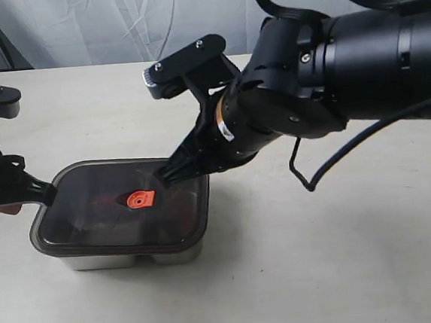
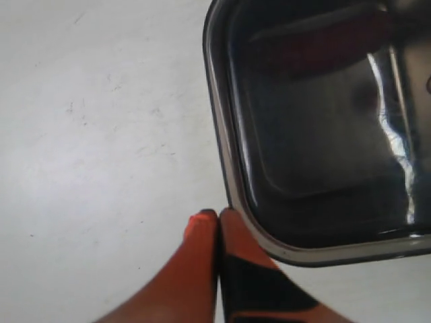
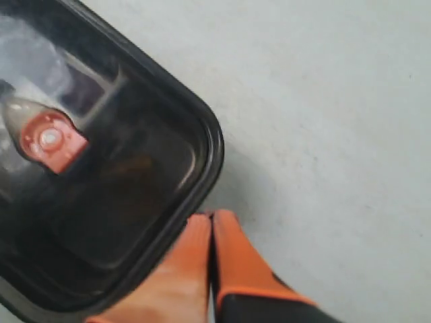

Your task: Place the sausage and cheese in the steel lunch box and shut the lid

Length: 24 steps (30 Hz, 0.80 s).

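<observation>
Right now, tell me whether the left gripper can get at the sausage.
Probably not. The lid covers the steel lunch box, and the sausage shows only as a dark-red shape beneath it. The left gripper, shut, sits at the lid's edge.

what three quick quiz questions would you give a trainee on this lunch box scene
1. True or false: the lid lies on top of the steel lunch box.
2. Multiple choice: the right gripper, at a corner of the lid, is A) wide open, B) shut, fingertips together, C) half open.
3. Short answer: what colour is the valve at the middle of the lid?

Key: 1 true; 2 B; 3 orange-red.
</observation>
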{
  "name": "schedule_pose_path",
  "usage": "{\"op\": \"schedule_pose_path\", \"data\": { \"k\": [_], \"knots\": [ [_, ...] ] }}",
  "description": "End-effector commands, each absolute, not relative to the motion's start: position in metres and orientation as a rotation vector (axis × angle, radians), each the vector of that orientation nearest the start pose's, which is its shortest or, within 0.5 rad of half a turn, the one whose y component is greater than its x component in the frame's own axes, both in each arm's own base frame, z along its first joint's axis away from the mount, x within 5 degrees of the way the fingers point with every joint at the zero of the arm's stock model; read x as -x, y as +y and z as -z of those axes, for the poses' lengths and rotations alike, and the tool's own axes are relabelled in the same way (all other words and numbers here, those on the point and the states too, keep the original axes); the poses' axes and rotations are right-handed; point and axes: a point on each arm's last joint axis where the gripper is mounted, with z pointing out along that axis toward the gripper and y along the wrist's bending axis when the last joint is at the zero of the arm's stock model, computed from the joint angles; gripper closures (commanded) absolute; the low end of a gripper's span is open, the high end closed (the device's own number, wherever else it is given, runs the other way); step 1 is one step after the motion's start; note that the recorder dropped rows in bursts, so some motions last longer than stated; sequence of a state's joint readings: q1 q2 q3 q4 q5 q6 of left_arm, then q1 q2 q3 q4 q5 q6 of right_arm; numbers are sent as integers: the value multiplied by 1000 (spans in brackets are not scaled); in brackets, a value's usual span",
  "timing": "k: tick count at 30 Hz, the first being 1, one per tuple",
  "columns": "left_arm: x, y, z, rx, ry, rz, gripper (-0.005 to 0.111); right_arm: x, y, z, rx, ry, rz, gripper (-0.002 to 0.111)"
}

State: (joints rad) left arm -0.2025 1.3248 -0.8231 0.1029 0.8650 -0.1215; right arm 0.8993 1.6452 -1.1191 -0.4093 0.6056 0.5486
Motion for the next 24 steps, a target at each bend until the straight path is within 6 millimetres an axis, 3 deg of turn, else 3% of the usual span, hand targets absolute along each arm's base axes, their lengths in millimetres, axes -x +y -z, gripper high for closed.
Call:
{"op": "schedule_pose_path", "data": {
  "k": [1, 4, 12, 24],
  "knots": [
    [-233, -46, -241, -209, 2804, 31, 107, -238, 266, -255, 754, 2370, -192, 109],
    [-234, -47, -241, -213, 2784, 45, 107, -243, 273, -256, 737, 2374, -211, 109],
    [-238, -48, -240, -208, 2763, 54, 107, -247, 284, -236, 701, 2459, -245, 109],
    [-255, -53, -211, -183, 2824, 79, 107, -249, 289, -215, 708, 2518, -232, 109]
  ]
}}
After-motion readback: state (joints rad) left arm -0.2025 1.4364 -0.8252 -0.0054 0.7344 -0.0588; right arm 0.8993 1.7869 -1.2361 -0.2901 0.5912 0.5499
